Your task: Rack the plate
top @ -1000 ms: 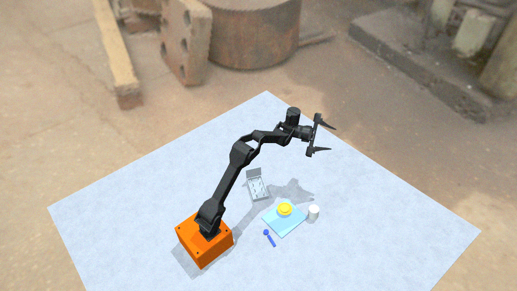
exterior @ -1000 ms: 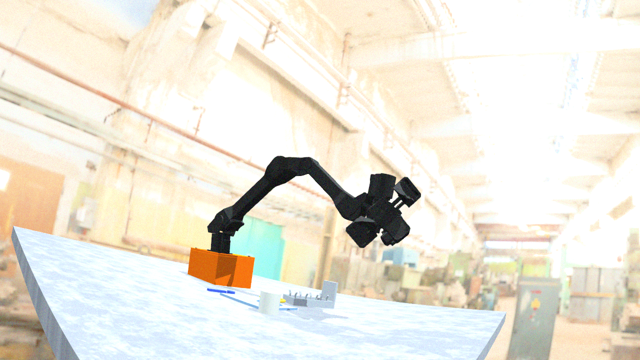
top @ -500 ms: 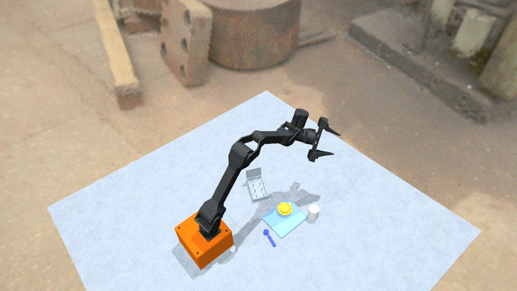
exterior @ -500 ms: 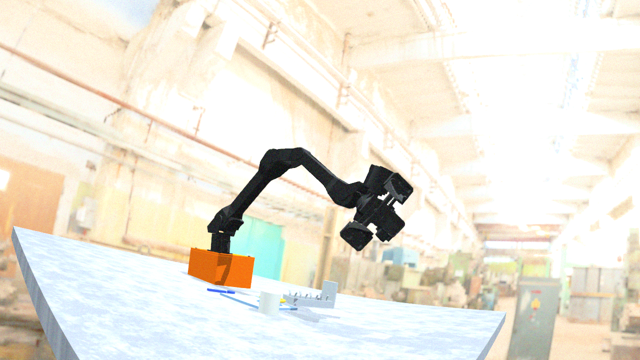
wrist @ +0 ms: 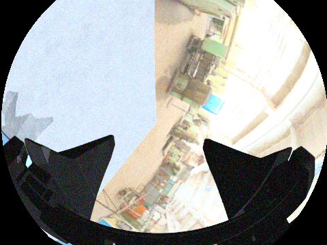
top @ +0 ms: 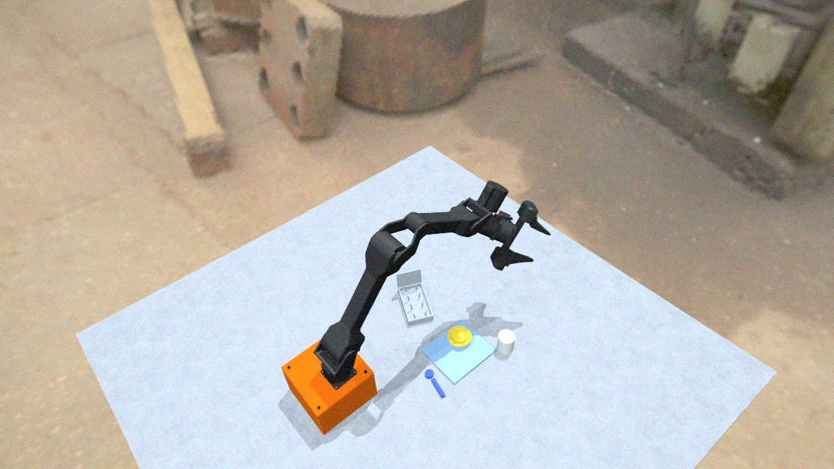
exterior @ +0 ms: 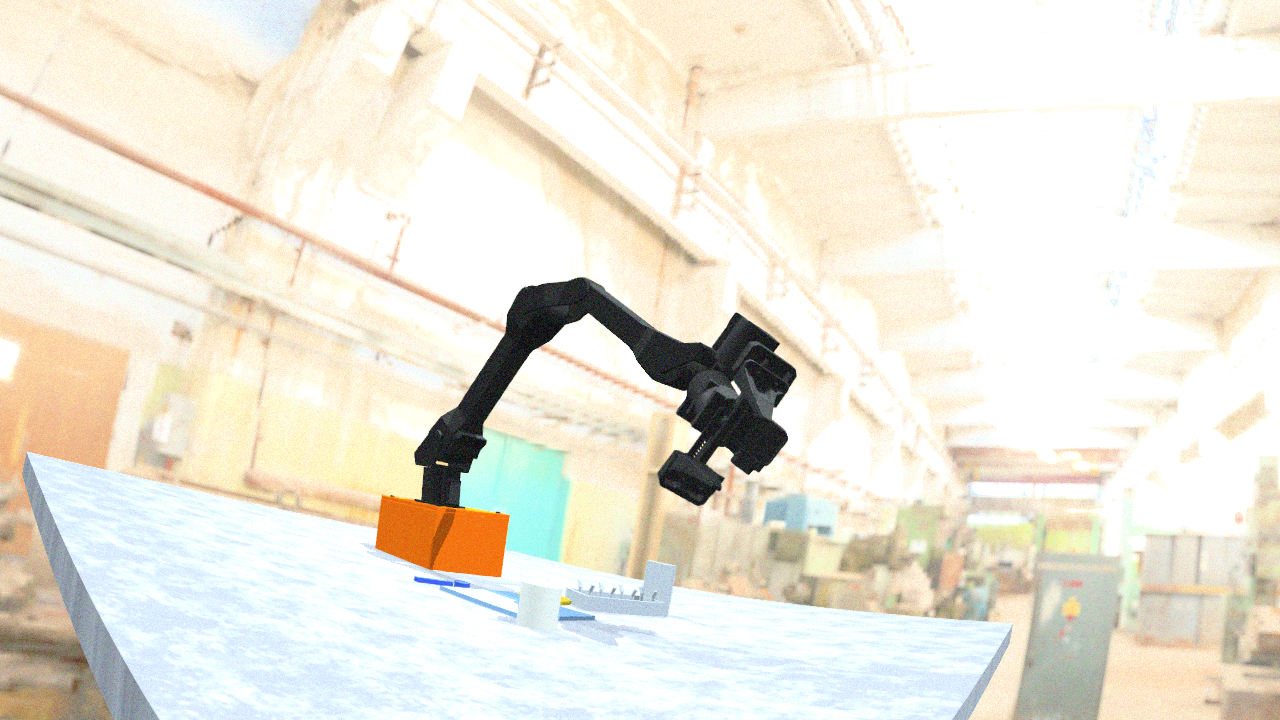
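Observation:
A yellow plate (top: 459, 335) lies flat on the light-blue board in the top view. In the exterior view only a sliver of the plate (exterior: 565, 600) shows behind the white cup. The grey dish rack (top: 416, 303) (exterior: 626, 606) stands near the plate, with small rails inside and a tall panel at one end. No plate stands in it. My gripper (top: 541, 245) (wrist: 159, 142) is open and empty, high above the table and beyond the plate. The wrist view shows neither plate nor rack.
The light-blue board (top: 463, 366) lies under the plate. A white cup (top: 505, 341) (exterior: 538, 608) stands at the board's right corner. A blue spoon-like utensil (top: 437, 387) (exterior: 440, 582) lies beside the board. The arm stands on an orange base (top: 350, 405) (exterior: 474, 541).

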Robot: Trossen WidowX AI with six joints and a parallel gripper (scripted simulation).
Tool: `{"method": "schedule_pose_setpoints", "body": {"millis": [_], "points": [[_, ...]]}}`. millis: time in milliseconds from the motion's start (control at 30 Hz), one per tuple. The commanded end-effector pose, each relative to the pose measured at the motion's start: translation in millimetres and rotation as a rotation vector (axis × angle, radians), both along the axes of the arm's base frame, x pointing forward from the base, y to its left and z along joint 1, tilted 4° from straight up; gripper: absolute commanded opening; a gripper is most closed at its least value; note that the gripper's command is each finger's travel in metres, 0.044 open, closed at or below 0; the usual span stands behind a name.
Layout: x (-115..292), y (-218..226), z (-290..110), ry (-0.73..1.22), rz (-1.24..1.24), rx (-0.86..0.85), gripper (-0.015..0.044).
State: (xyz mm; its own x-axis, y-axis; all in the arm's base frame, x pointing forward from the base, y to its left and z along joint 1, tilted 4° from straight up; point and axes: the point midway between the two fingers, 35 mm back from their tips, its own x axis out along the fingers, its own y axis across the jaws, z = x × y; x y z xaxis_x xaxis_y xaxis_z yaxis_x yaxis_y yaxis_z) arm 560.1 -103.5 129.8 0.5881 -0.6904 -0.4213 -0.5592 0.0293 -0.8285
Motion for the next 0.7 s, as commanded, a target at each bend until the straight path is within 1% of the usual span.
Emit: {"method": "schedule_pose_setpoints", "body": {"millis": [0, 333, 667], "points": [[-8, -3, 1, -0.007, -0.015, 0.08, 0.04], [-38, -10, -12, 0.014, -0.099, 0.307, 0.04], [-76, -12, -23, 0.043, -0.239, 0.536, 0.04]]}}
